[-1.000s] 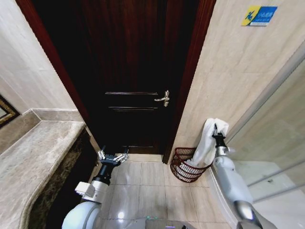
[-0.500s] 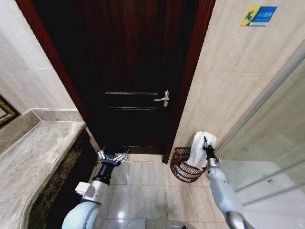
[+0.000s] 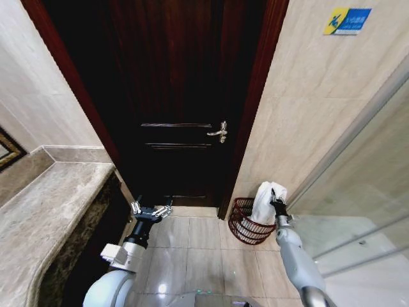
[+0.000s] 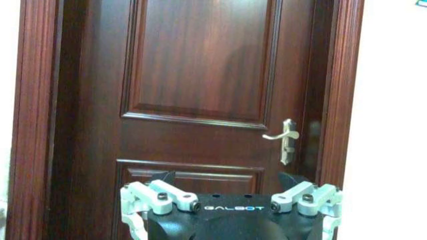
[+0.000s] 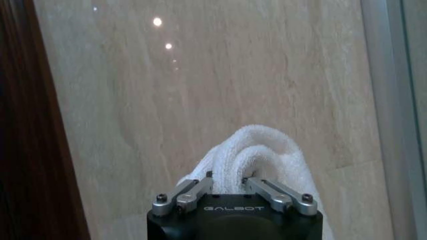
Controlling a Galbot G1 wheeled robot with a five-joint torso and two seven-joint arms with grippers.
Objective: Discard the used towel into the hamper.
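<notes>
Right gripper (image 3: 276,203) pinched on one white towel (image 3: 266,199), bunched, hanging into one dark red-brown wire hamper (image 3: 246,224). Left gripper (image 3: 151,211) spread wide, idle near door (image 3: 172,96).

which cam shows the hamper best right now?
Head view: the hamper stands whole on the floor by the door frame, the white towel held by the right gripper hanging into it. Right wrist view gives towel and wall; left wrist view, the door.

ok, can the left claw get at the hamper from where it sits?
Probably not as it stands: the left claw hangs open by the counter, while the hamper sits across the floor under the right claw and its towel.
</notes>
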